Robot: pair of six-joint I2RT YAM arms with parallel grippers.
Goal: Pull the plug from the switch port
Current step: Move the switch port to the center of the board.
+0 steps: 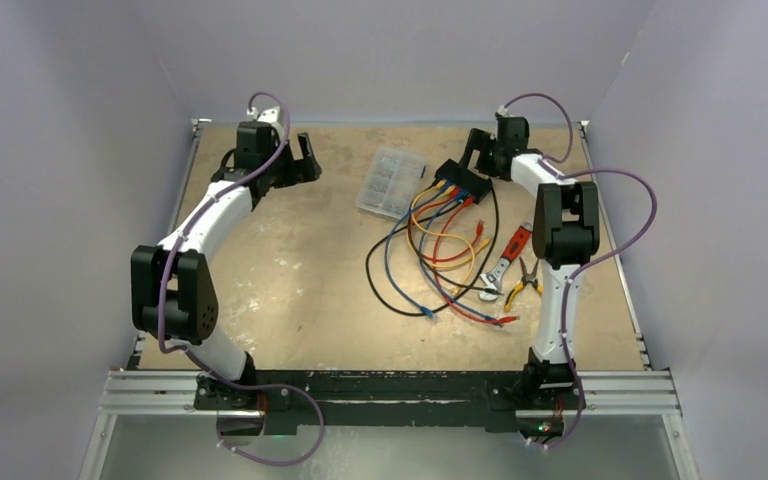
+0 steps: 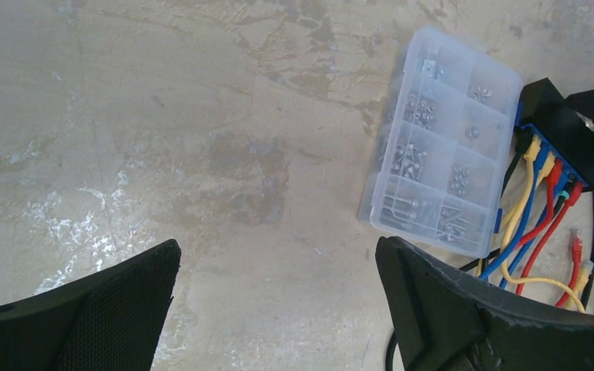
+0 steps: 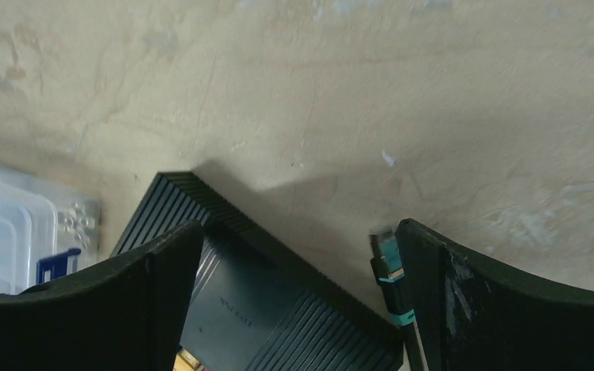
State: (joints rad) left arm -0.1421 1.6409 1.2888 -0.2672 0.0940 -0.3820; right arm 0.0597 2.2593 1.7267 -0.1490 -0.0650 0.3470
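Black-fingered and spread wide with nothing between the pads, the left gripper (image 1: pixel 301 160) hangs over the far left of the brown board table (image 1: pixel 290 300). Its white arm reaches forward from the base, bent at the elbow, with the wrist turned toward the middle. Next to the right lies a clear plastic compartment case (image 2: pixel 441 178) of small metal parts. It sits between this gripper and the target, so the left arm is well apart from the job.

Just beside the case is the small flat black rectangular switch (image 1: pixel 463 180), lying flat at the far centre-right. Its long axis runs diagonally, far-left to near-right. The socket row faces the near side, where yellow, blue and red plugs (image 2: pixel 549 174) sit in the ports and their cables (image 1: pixel 440 250) fan toward the arms' bases.

The right gripper (image 3: pixel 298 301) is much the nearer. It hovers just beyond the switch, jaws wide apart and holding nothing, with the ribbed top of the box showing between them. A teal-tipped plug (image 3: pixel 390 282) shows just beside one finger; whether it is seated I cannot tell. I judge the plugs lie on the switch's near side, away from this wrist. The right arm stretches far forward, folded at the elbow. Further right lie a red-handled wrench (image 1: pixel 508 262) and yellow-handled pliers (image 1: pixel 526 281).
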